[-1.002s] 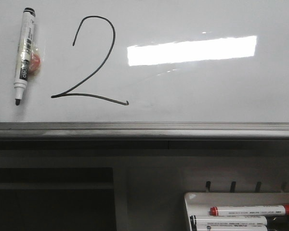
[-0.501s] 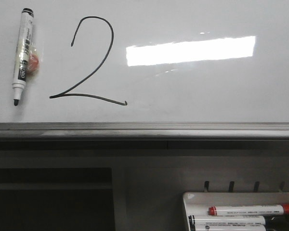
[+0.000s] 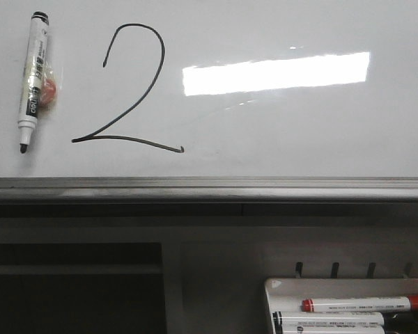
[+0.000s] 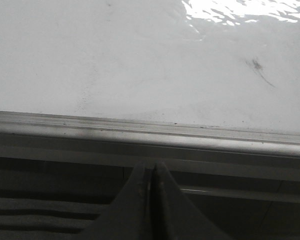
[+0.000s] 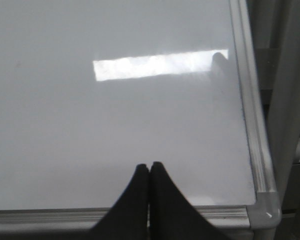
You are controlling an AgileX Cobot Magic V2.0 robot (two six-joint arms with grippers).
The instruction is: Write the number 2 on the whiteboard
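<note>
A large, thin black hand-drawn number 2 [image 3: 129, 87], curved at the top and wavy along its base stroke, stands complete on the glossy white whiteboard [image 3: 279, 132], to the left of the bright rectangular reflection of a light [image 3: 275, 72] and above the board's grey metal bottom rail [image 3: 209, 188]. You are looking at what reads as the closing step: the figure is whole, and no tool holds a pen.

A black-capped white marker [image 3: 32, 80], tip down, clings to the board just left of the numeral, with a small orange-red piece [image 3: 49, 91] against its side; what that piece is cannot be told.

Your left tool [image 4: 152, 182] is pinched together with nothing between its dark fingers, sitting below the rail and off the writing surface. Your right tool [image 5: 149, 177] is likewise pressed closed and empty, low over the board's bare right part near the rounded corner [image 5: 266, 207]. Neither arm shows in the front view.

Judged from this, the next move calls for little: keep both arms off the fresh ink and draw clear without brushing the stroke.

Low at the right of the front view, a small white tray [image 3: 348, 283] hangs on dark hooks. In it lie a red-capped white marker [image 3: 366, 304] and, below it, a black-capped white marker [image 3: 327, 319], both on their sides. The tray's lower part is cut off by the frame.
</note>
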